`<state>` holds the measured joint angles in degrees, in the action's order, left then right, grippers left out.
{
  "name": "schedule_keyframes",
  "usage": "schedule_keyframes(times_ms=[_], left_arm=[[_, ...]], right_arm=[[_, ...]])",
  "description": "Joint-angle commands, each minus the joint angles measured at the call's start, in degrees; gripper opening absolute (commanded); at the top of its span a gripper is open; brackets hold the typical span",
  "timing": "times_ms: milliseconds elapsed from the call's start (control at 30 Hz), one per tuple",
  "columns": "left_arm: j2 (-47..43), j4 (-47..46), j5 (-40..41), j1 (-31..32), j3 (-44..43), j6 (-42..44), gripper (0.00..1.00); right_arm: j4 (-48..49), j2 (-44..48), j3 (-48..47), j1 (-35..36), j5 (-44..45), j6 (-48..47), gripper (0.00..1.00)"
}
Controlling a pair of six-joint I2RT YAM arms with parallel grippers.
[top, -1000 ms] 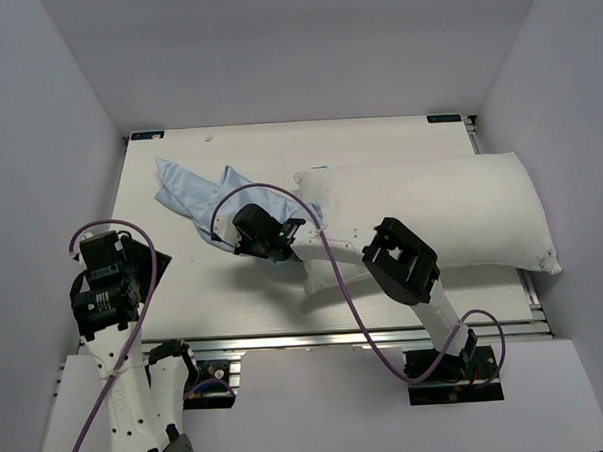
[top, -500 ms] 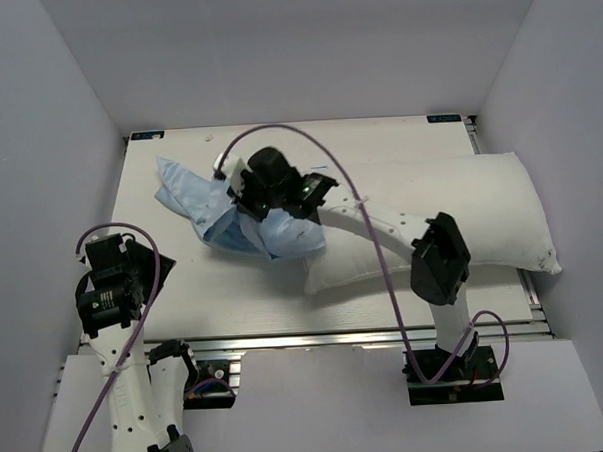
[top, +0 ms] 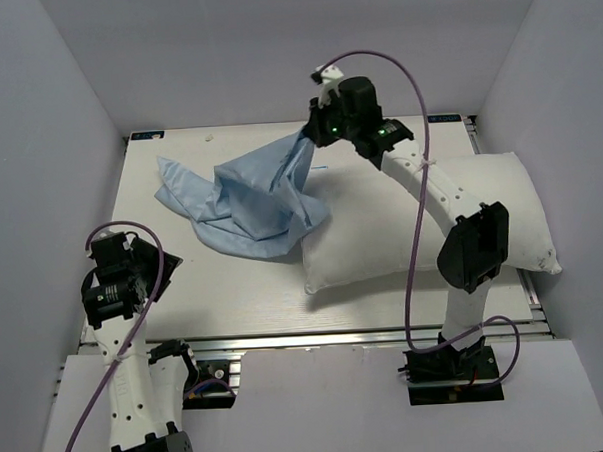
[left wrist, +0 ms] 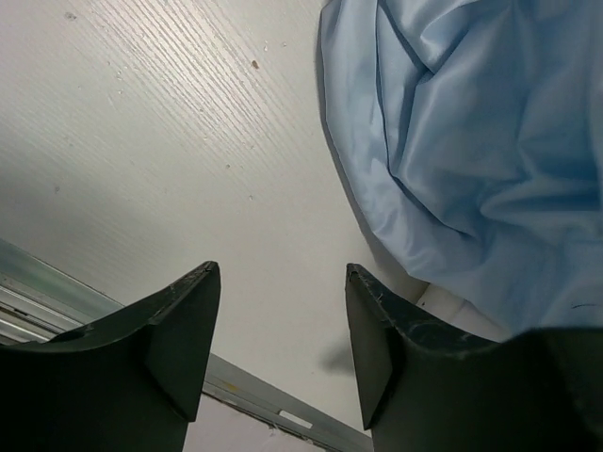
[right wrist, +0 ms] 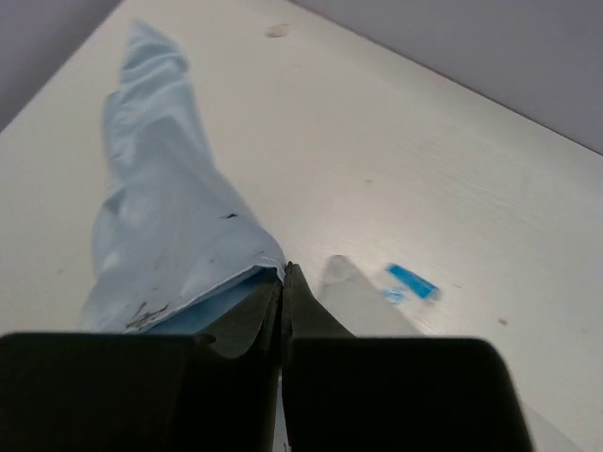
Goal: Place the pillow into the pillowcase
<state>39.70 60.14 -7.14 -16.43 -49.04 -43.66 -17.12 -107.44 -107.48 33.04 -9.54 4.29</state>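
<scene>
Pillow: the pillow (top: 368, 248) lies flat across the right half of the counter (top: 204, 290), in the right middle of the overhead view, bare along its whole length.
Pillowcase: the pillowcase (top: 255, 203) sits crumpled left of centre; one part is pulled up to a peak at the upper centre, and its lower right fold rests over the pillow's left end.
Right end effector: the right end effector (top: 312, 133) is clenched on that raised part of the cloth. In its wrist view the fingers meet on the pillowcase (right wrist: 165, 226), which hangs away toward the upper left.
Left end effector: the left end effector (top: 155, 260) is released and empty at the lower left, over the counter's near edge. Its wrist view shows parted fingers with bare counter (left wrist: 170, 141) between them and the pillowcase (left wrist: 471, 141) at the upper right, not touching.
Done: one grip on the pillowcase is secured and it is partly lifted.
Left: seemingly everything else. The mouth must be found and opened (I cannot tell where it is), a second hold taken, and the pillow fed in.
Progress: early.
</scene>
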Motion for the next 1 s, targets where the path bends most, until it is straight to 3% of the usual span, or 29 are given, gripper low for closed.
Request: schedule_keyframes(times_ms=[0,267,600,633,667,767,967], left_arm=[[0.2,-3.4,-2.0,-0.1,1.3,0.9,0.65],[2.9,-8.5,-5.3,-0.1,5.1,1.4,0.64],[8.0,-18.3,-12.6,-0.1,8.4,1.2,0.63],[8.6,-18.7,-13.2,-0.1,8.7,1.1,0.63],[9.2,-19.0,-13.6,-0.2,9.4,1.0,0.63],[10.1,-19.9,-14.0,0.1,10.5,1.0,0.63],[11.4,-20.1,-14.1,1.0,12.1,0.8,0.62]], right_arm=[[2.3,-2.9,-1.5,-6.2,7.4,3.8,0.0],[2.9,-7.7,3.4,-14.4,15.9,1.8,0.0],[2.6,-7.0,5.3,-18.9,14.5,0.4,0.0],[2.6,-6.8,5.4,-19.1,14.3,0.3,0.04],[2.5,-6.2,5.3,-19.6,13.6,0.0,0.17],[2.8,-4.3,5.2,-20.6,11.1,-1.4,0.39],[4.7,1.2,2.8,-22.3,1.0,-7.8,0.62]])
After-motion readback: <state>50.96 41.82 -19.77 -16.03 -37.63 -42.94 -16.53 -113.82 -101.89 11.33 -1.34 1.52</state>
